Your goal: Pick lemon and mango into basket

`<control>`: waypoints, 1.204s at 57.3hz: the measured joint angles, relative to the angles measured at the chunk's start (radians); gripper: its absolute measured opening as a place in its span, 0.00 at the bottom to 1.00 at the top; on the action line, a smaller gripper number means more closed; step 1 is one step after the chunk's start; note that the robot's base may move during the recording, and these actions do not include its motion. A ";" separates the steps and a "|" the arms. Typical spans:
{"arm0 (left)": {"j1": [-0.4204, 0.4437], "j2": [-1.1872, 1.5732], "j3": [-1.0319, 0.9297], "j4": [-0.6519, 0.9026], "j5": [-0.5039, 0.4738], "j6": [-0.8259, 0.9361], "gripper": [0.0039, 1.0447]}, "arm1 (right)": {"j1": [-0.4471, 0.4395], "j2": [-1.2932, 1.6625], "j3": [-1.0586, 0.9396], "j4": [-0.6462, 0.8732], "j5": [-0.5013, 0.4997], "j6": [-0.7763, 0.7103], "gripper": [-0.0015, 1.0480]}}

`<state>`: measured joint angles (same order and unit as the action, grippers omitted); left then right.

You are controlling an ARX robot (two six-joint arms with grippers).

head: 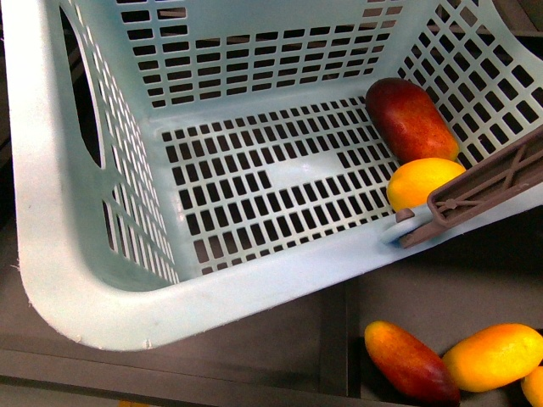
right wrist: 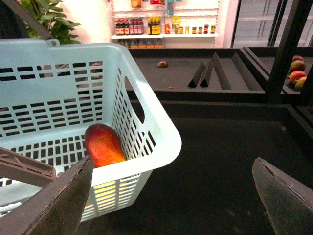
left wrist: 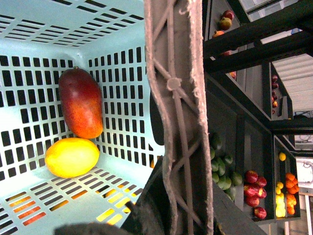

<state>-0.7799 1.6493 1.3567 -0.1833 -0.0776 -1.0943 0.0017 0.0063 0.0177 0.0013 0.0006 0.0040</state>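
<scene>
R gripper (right wrist: 171,196) wide open, empty, beside basket (right wrist: 156,142); mango (right wrist: 103,145), lemon (head: 422,182) touching inside. L gripper closed on basket handle.

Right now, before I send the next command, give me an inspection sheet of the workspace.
Surface: dark shelf under the basket.
Job's things: mango and lemon lie touching inside the basket, against one wall; brown handle raised, held by the left gripper.
Clutter: three loose mangoes in the bin beside the basket.
Grippers: right gripper open, empty, outside the basket; left gripper closed on the basket's handle.
Cables: nothing seen.
Surroundings: store shelves with fruit and bottles.
</scene>
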 joint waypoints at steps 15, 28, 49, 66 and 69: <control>-0.032 0.072 0.142 -0.267 -0.261 0.020 0.06 | 0.000 0.000 0.000 0.000 0.002 0.000 0.92; 0.000 0.215 0.268 -0.508 -0.762 0.129 0.06 | 0.000 -0.001 0.000 -0.001 0.003 0.000 0.92; 0.266 0.271 0.134 -0.060 -0.536 -0.227 0.06 | 0.000 -0.001 0.000 -0.001 0.000 0.000 0.92; 0.364 0.433 0.204 0.146 -0.486 -0.398 0.06 | 0.000 -0.001 0.000 -0.001 0.000 0.000 0.92; 0.382 0.468 0.208 0.159 -0.484 -0.410 0.06 | 0.000 -0.001 0.000 -0.001 0.000 -0.001 0.92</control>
<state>-0.3981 2.1170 1.5642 -0.0242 -0.5617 -1.5047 0.0017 0.0055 0.0177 0.0006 0.0002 0.0032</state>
